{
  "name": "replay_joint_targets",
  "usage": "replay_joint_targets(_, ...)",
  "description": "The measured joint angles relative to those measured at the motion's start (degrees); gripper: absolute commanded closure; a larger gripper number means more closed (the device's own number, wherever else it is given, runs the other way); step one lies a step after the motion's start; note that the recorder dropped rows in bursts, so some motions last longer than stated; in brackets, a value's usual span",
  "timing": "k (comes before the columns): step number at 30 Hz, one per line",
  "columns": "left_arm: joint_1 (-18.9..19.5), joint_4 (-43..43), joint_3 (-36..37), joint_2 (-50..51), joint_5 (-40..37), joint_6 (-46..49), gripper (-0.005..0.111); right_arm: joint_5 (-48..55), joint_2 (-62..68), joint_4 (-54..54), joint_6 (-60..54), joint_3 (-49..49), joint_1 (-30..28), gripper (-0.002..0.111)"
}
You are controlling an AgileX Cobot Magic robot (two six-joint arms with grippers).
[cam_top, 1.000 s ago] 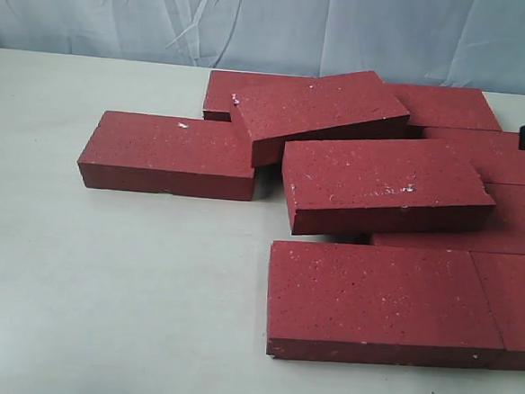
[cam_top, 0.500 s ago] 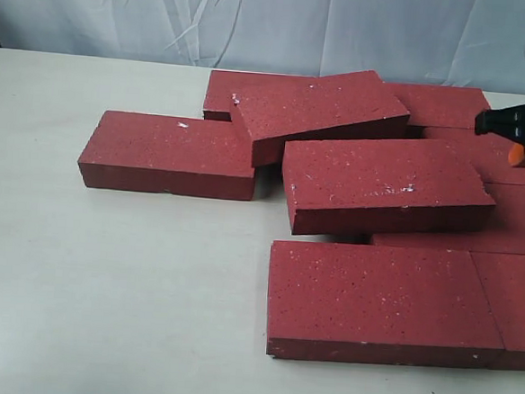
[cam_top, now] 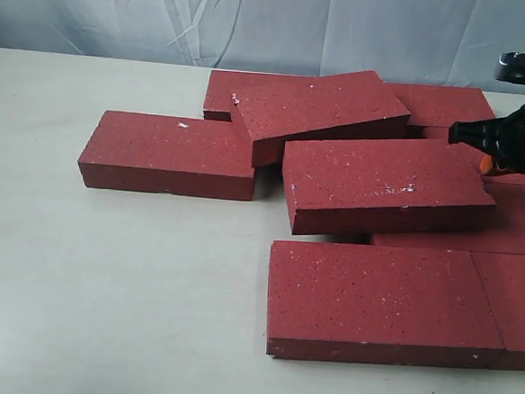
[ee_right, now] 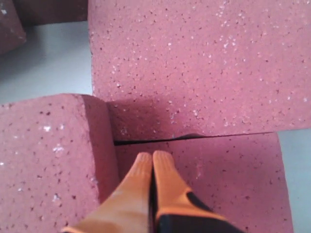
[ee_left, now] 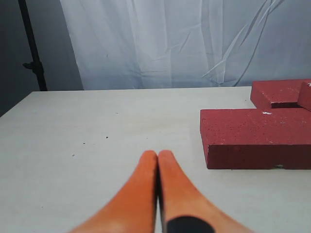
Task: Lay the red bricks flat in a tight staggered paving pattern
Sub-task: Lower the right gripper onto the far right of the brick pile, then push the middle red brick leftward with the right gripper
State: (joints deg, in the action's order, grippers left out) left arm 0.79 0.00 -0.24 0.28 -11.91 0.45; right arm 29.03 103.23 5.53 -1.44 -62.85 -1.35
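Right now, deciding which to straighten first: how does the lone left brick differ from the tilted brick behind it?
The left brick lies flat on the table; the tilted brick leans on other bricks. The left brick sits square; the tilted brick is skewed. Both are dark-red speckled slabs.

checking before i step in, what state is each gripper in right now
Left gripper: shut, holding nothing, over the table.
Right gripper: shut, holding nothing, over the bricks.
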Motion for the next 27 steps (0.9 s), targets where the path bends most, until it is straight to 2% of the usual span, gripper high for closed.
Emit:
replay_joint_targets(7, 0.0, 0.0, 0.0, 0.0, 0.0, 0.0, 0.107, 0.01, 0.85, 0.61, -0.42, 0.0, 0.0, 0.109)
replay_joint_targets(15, 0.0, 0.0, 0.0, 0.0, 0.0, 0.0, 0.107, 0.13, 1.2, 4.14, -6.78, 0.0, 0.0, 0.109)
replay_joint_targets(27, 0.0, 0.0, 0.0, 0.0, 0.0, 0.0, 0.107, 0.36, 1.2, 4.66, -12.0, 0.0, 5.36, 0.109)
